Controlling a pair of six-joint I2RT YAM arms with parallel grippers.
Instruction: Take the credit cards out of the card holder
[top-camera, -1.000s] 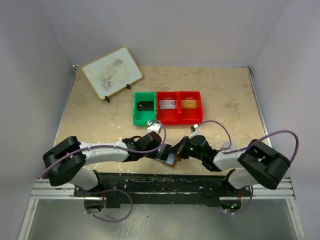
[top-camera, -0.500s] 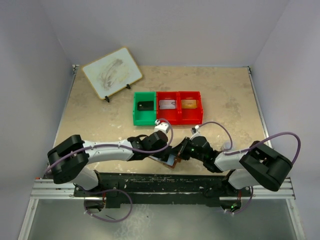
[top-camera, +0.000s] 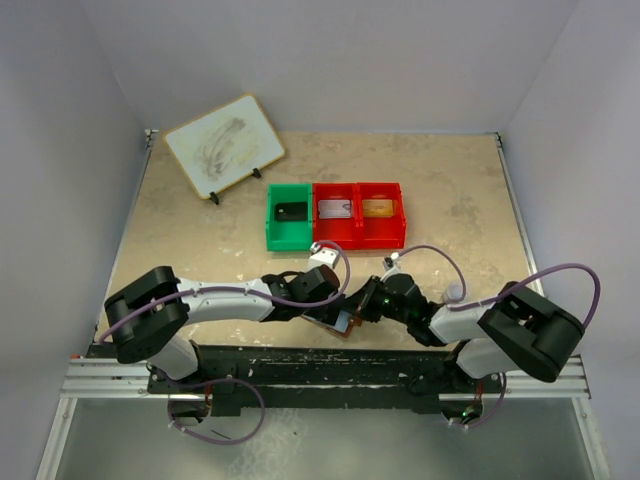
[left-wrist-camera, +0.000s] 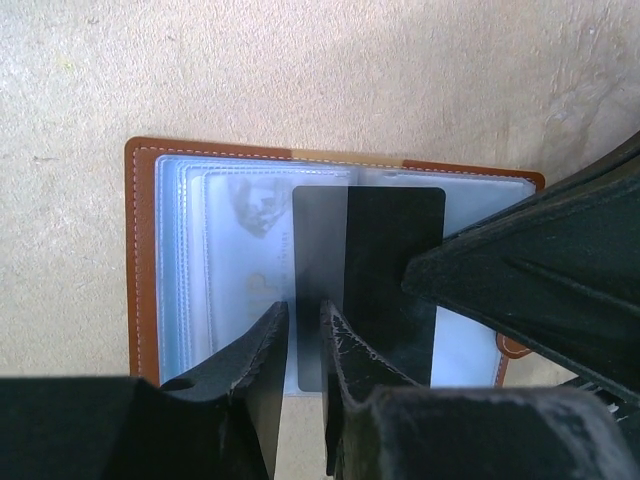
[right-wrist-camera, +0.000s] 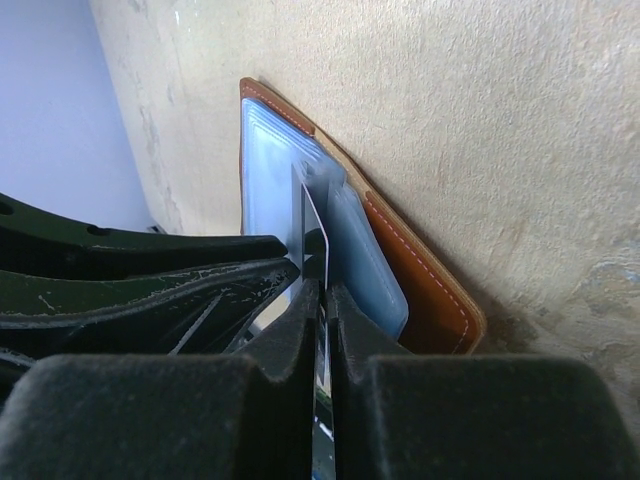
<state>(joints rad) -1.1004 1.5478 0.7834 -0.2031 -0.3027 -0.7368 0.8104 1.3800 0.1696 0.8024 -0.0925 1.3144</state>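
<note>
Three cards (top-camera: 335, 208) sit in bins (top-camera: 270, 236) at 12 o'clock; your right gripper (right-wrist-camera: 320, 300) pinches a fourth card (left-wrist-camera: 385, 270) from the card holder (left-wrist-camera: 140, 250); left gripper (left-wrist-camera: 303, 325) barely apart.

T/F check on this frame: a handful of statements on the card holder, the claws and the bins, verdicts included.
1. The card holder lies open on the table. True.
2. The card on its clear sleeves is bright red. False: it is dark, nearly black.
3. The right claw is pinched on the card's thin edge. True.
4. The green bin is empty. False: a dark flat item lies in it.
5. The green bin sits at the left end of the row, beside the red bins. True.
</note>
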